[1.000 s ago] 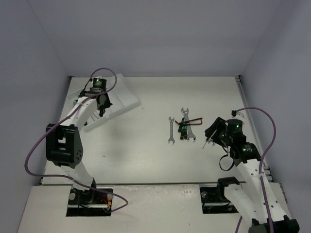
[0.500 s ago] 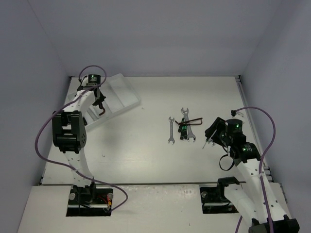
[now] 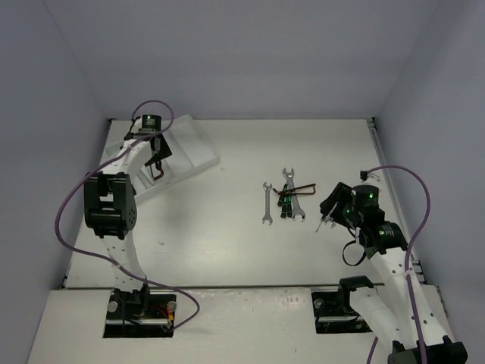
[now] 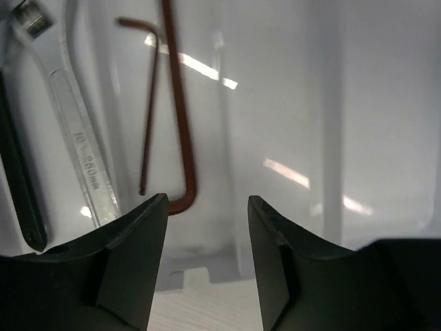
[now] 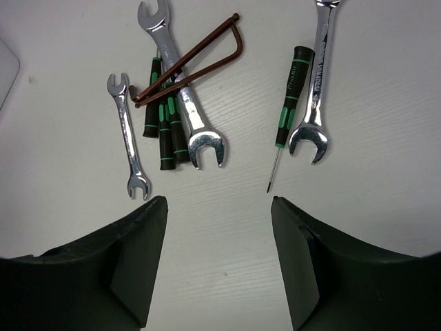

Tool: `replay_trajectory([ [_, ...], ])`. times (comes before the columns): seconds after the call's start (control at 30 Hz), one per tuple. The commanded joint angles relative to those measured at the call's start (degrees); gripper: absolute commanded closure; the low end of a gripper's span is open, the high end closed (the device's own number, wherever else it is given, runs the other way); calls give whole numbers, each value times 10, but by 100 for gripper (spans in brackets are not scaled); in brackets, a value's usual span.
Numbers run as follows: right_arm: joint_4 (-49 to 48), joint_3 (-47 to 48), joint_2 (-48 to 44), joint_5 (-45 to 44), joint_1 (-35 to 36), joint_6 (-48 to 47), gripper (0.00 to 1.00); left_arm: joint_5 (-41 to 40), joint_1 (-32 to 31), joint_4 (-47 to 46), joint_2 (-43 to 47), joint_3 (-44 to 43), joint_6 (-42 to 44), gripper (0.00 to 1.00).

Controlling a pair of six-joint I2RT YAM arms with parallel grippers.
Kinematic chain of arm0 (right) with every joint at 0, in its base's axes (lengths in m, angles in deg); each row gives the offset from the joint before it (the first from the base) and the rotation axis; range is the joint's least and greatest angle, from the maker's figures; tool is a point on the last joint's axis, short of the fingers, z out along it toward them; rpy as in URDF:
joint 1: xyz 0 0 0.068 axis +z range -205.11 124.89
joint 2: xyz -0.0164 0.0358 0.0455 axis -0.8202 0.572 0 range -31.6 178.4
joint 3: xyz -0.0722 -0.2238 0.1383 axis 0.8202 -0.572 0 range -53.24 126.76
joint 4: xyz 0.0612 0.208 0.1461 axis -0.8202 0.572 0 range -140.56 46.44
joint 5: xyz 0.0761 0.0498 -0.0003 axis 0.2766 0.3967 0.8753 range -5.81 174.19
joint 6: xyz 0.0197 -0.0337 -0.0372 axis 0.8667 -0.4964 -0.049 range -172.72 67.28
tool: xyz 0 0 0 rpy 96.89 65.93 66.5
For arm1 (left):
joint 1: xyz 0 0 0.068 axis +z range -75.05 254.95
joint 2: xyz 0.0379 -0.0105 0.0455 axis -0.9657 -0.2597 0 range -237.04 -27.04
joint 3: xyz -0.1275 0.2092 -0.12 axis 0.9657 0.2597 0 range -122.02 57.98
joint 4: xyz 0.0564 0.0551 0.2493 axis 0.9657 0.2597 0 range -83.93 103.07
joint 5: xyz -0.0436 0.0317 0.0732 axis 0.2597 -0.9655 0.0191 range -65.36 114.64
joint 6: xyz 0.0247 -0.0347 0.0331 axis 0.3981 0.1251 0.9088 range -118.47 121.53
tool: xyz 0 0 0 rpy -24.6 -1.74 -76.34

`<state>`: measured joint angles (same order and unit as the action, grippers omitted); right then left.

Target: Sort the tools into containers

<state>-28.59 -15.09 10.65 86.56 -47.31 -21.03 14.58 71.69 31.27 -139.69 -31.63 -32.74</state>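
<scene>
My left gripper (image 4: 208,207) hangs open over the white tray (image 3: 193,148) at the back left, with nothing between its jaws. Below it, one compartment holds a thick brown hex key (image 4: 180,117) and a thin hex key (image 4: 149,110). In the compartment to their left lies a silver wrench (image 4: 79,145) beside a black handle (image 4: 17,179). My right gripper (image 5: 219,203) is open above bare table, just short of a small wrench (image 5: 129,138), a larger wrench (image 5: 180,89), crossed hex keys (image 5: 200,58), black-green screwdrivers (image 5: 165,131), a lone screwdriver (image 5: 289,96) and another wrench (image 5: 318,83).
The tray sits slanted against the back left corner, and my left arm (image 3: 114,205) stretches along the left wall toward it. The loose tools (image 3: 286,199) lie right of the table's middle. White walls enclose the table on three sides.
My left gripper went from shut to open over the tray, and the thick hex key it carried now lies in a compartment. The left arm's elbow swung back. The right arm stayed still.
</scene>
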Motion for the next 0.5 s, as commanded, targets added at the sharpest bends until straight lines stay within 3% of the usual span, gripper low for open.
replay_trajectory([
  [0.0,-13,48,14,-12,-2,-17,41,105,-105,-50,51,-79,190,53],
  [0.13,-11,56,18,-4,-2,-22,41,225,-191,-23,14,-124,325,53],
  [0.2,-11,53,18,0,-2,-22,41,245,-238,-3,-11,-150,377,53],
  [0.33,-10,46,20,1,-2,-13,42,277,-309,34,-78,-219,395,53],
  [0.47,-13,47,38,-29,-2,23,44,254,-348,45,-124,-276,374,54],
])
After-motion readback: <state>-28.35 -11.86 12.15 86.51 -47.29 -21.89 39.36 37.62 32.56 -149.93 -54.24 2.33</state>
